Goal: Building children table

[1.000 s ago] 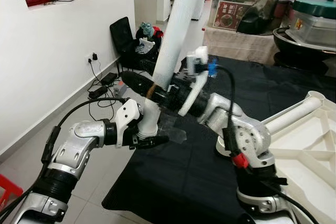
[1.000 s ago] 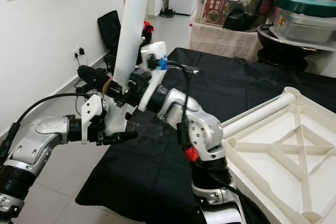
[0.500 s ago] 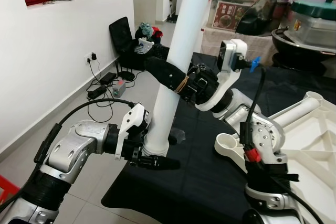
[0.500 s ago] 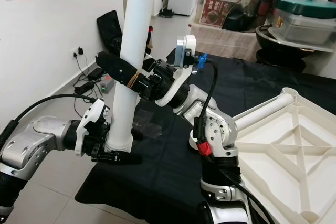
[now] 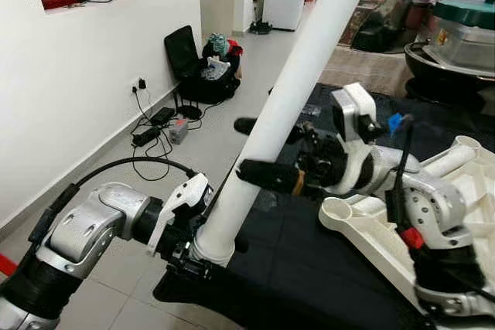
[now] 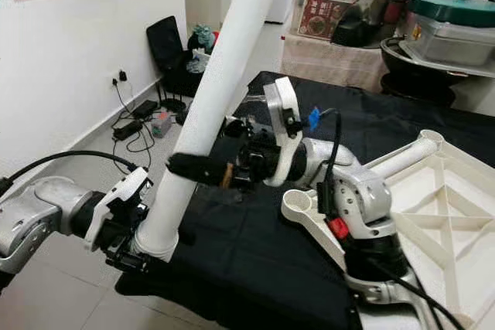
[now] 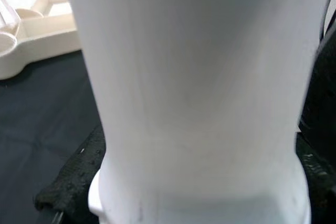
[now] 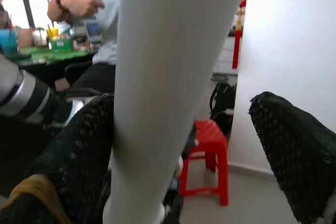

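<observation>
White table leg point(image 8: 168, 77) between black fingers point(image 8: 79, 150)

smooth white plastic leg point(image 5: 288, 106), matt blk cloth point(image 5: 325, 268)

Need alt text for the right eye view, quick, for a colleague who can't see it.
The left gripper holds a long white table leg tilted up to the right: left gripper at its base, right gripper open around it higher up, above a black-clothed table bearing the upturned tabletop.

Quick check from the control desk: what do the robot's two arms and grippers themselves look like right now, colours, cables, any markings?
Both arms are silver metal with black ribbed joints and white plastic wrist housings. The left arm carries a black cable looping to its wrist. The right arm has a black cable with red and blue connectors. Each gripper, left gripper and right gripper, has long black textured fingers; an orange-brown band wraps one right finger.
</observation>
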`<state>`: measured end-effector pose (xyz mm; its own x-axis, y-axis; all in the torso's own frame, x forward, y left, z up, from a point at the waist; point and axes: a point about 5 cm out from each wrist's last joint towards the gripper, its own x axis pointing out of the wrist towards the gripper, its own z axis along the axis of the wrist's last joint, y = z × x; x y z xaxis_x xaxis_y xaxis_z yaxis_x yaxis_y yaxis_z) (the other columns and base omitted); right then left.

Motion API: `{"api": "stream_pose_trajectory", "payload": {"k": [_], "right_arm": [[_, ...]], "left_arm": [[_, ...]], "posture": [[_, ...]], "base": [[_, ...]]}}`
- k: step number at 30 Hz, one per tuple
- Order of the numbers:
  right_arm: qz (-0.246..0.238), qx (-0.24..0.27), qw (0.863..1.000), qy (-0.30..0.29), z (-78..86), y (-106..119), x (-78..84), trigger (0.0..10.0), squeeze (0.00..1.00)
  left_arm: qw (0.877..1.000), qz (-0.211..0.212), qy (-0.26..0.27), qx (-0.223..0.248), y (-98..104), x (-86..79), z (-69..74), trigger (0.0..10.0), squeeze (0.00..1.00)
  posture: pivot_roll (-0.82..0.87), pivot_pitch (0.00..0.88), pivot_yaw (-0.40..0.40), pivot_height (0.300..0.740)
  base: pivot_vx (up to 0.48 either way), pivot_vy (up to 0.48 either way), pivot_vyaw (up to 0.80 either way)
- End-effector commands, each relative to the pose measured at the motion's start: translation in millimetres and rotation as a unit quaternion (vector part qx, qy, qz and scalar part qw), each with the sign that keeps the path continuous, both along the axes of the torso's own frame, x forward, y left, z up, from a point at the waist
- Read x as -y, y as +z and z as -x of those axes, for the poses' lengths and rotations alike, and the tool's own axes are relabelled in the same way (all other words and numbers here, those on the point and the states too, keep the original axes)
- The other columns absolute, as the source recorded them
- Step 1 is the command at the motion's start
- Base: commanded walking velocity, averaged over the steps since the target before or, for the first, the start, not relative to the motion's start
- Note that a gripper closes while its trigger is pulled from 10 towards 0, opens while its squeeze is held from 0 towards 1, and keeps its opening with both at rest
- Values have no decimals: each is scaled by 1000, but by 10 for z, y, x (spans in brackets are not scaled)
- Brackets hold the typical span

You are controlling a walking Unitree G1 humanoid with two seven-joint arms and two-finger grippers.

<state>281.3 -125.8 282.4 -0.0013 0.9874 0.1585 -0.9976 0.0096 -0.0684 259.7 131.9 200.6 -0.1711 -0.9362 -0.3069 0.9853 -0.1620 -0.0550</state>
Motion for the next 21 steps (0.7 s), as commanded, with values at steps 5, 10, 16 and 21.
{"api": "stream_pose_trajectory", "payload": {"k": [5, 10, 16, 21], "right_arm": [[31, -2, 999, 24, 28, 11, -13, 10000, 1000], [-29, -52, 997, 47, 52, 74, -129, 10000, 1000], [-90, -99, 987, 86, 140, 170, -250, 10000, 1000], [-88, -100, 986, 96, 187, 142, -284, 10000, 1000]], "left_arm": [[1000, -1, -16, -13, 0, -19, 47, 10000, 0], [999, -36, -9, 3, -71, -104, -45, 10000, 0], [998, -56, 11, 31, -91, -181, -159, 10000, 0], [998, -55, 8, 35, -80, -166, -161, 10000, 0]], "posture": [[89, 0, -39, 740], [88, 0, -35, 740], [83, 0, -28, 740], [78, 0, -27, 740]], "base": [[0, 0, 0], [0, 0, 0], [0, 0, 0], [0, 0, 0]]}}
